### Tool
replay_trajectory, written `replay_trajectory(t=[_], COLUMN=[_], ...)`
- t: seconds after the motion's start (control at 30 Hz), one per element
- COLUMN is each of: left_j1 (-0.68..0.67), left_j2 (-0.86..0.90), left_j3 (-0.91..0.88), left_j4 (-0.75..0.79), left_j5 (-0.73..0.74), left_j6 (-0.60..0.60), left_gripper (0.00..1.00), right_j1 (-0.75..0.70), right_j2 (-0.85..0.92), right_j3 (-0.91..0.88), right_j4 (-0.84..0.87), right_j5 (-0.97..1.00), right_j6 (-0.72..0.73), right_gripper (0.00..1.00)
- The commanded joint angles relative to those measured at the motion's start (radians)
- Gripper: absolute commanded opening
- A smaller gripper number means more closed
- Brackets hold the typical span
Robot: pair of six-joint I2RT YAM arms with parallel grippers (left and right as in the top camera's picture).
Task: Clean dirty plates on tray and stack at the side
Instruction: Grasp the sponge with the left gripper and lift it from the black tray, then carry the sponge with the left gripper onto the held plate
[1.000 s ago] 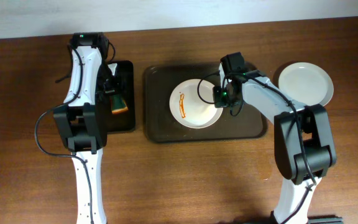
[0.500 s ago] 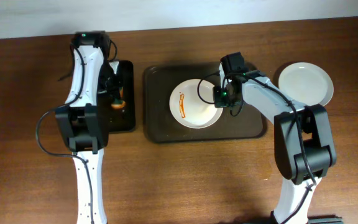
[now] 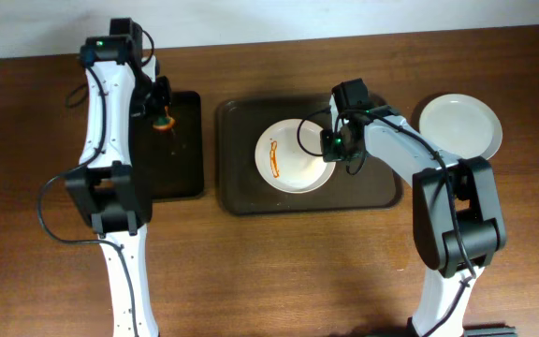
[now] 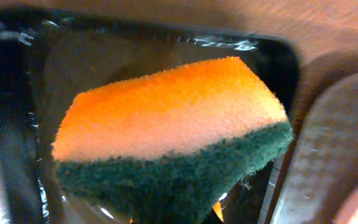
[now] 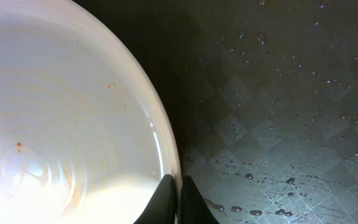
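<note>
Over the last second the sponge (image 4: 166,124) has been lifted off the black dish (image 3: 183,168) and carried toward 12 o'clock. It is now held by the left gripper (image 3: 163,116) above the dish's far edge, at about 10 o'clock on the table. The right gripper (image 3: 327,145) has not moved. It remains at the 3 o'clock rim of the dirty plate (image 3: 298,168), which lies at the centre of the brown tray (image 3: 363,192). An orange streak (image 3: 274,157) is still seen on the plate's 9 o'clock side. From this it is judged that the cleaning tool has been collected and that wiping has not yet begun. The sponge must still be brought across toward 3 o'clock. One clean plate (image 3: 458,126) is already set down beyond the tray at 2 o'clock.

The left jaws are taken to be clamped on the sponge, since it hangs clear of the dish, but the fingers themselves are hidden behind it in the wrist view. A blurred grey shape at 4 o'clock in that view cannot be identified. In the right wrist view the two fingertips are seen drawn together on the plate's rim. Only part of the plate is shown there, the streak is cut off, and water drops are scattered over the tray
</note>
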Motion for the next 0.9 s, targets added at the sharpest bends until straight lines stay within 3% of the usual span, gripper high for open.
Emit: replay_trajectory(t=[0.0,0.17,0.23,0.43,0.6,0.77,0.83,0.87], left_j1=[0.009,0.011,0.011,0.01,0.012,0.01,0.01,0.01], left_j2=[-0.205,-0.137,-0.117,-0.32,-0.235,-0.358,-0.356,-0.32], left_j3=[0.099,-0.036,-0.062,-0.007,-0.293,0.006,-0.019,-0.137], left_j4=[-0.005,0.031,0.01,-0.013,0.076,-0.05,-0.035,0.014], left_j5=[0.0,-0.001,0.0,-0.016,-0.019,0.014,0.007,0.007], left_j6=[0.003,0.021,0.081,0.096,0.132,0.149,0.174,0.174], left_gripper=[0.0,0.0,0.0,0.0,0.0,0.0,0.0,0.0], right_j1=[0.003,0.003,0.003,0.003,0.003,0.003,0.003,0.003], right_j2=[0.02,0.02,0.02,0.02,0.02,0.02,0.02,0.02], right_j3=[-0.004,-0.004,-0.004,-0.004,-0.004,-0.004,-0.004,-0.004], right_j4=[0.003,0.005,0.002,0.008,0.0,0.003,0.006,0.005], right_j5=[0.013,0.013,0.013,0.013,0.013,0.013,0.013,0.013], right_j6=[-0.003,-0.003,-0.003,-0.003,-0.003,-0.003,-0.003,-0.003], right_gripper=[0.04,0.04,0.04,0.04,0.04,0.04,0.04,0.04])
